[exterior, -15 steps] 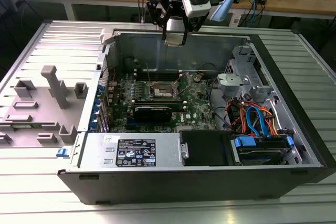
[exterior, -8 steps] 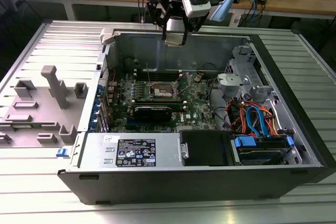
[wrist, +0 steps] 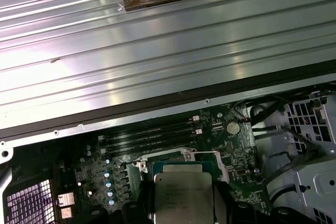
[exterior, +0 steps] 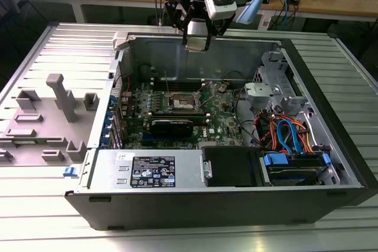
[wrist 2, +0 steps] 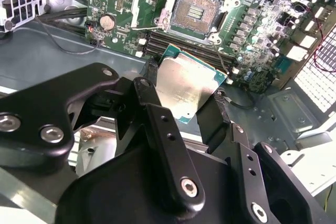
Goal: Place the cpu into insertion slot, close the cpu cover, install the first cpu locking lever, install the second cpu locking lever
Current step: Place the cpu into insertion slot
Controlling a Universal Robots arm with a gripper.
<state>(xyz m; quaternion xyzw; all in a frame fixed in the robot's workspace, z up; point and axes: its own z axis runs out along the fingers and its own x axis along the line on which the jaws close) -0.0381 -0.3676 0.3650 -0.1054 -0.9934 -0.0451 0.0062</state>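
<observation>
CPU [wrist 2: 186, 85] is up in the air, pinched by two opposite edges between the black fingers [wrist 2: 157, 121] of the gripper [wrist 2: 184, 95]. We'd call that clamped on the chip, and its dull metal top faces the camera in both wrist views [wrist: 181, 198]. It hangs above the board and short of the slot [wrist 2: 195, 11], which sits bare with its pale contact field showing. In the exterior view the gripper [exterior: 196, 41] is high over the far wall of the case [exterior: 248, 57], well apart from the slot [exterior: 183, 103]. The cover [wrist 2: 137, 1] looks flipped open beside the slot, though we can't tell its exact angle. What worries us is that the grip is only on thin edges, so the chip could slip or twist. If it goes down tilted or turned the wrong way, it could mash those contacts. Coming in low could also catch the open cover or the thin wire levers [wrist 2: 144, 28] next to it. It's tight around there too. The long black memory slots [wrist 2: 173, 45] run just beside the slot and a round battery [wrist 2: 107, 22] sits near. In the exterior view a black card [exterior: 171, 125] lies nearer the camera, and a bundle of orange and blue cables [exterior: 286, 131] crowds the exterior view's right.
</observation>
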